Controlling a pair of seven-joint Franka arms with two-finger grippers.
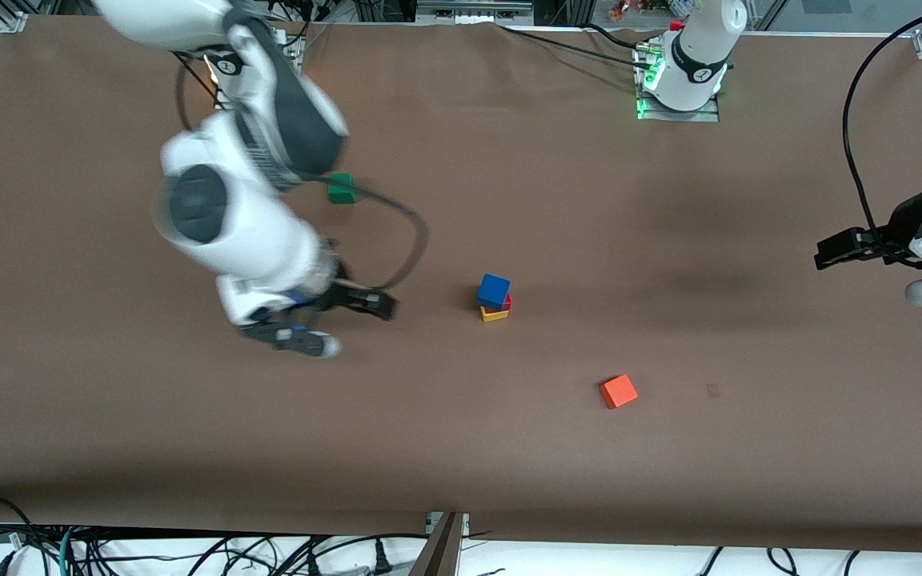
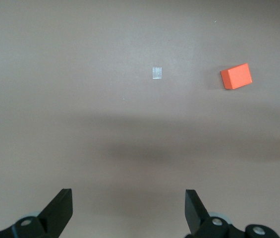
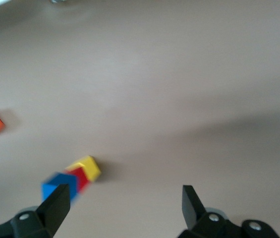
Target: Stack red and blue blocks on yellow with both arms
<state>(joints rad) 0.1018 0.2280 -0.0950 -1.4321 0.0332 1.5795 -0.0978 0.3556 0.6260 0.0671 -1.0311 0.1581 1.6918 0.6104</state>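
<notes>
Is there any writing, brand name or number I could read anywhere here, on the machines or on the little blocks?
None can be read.
The blue block, red block, yellow block, orange cube and green cube have plain faces.
Small round marks on the arm joints are too small to read.

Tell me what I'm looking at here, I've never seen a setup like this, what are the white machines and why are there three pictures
These are two white robot arms at a brown table. One picture looks down from a high camera facing them; the other two come from cameras on each arm's wrist.

Mid-table stands a stack: a yellow block at the bottom, a red block on it, a blue block on top. An orange block lies nearer the camera, and a green block lies farther from it, by the right arm.

The right gripper is open and empty, over the table beside the stack. The left gripper, also open and empty, waits at its own end of the table.
</notes>
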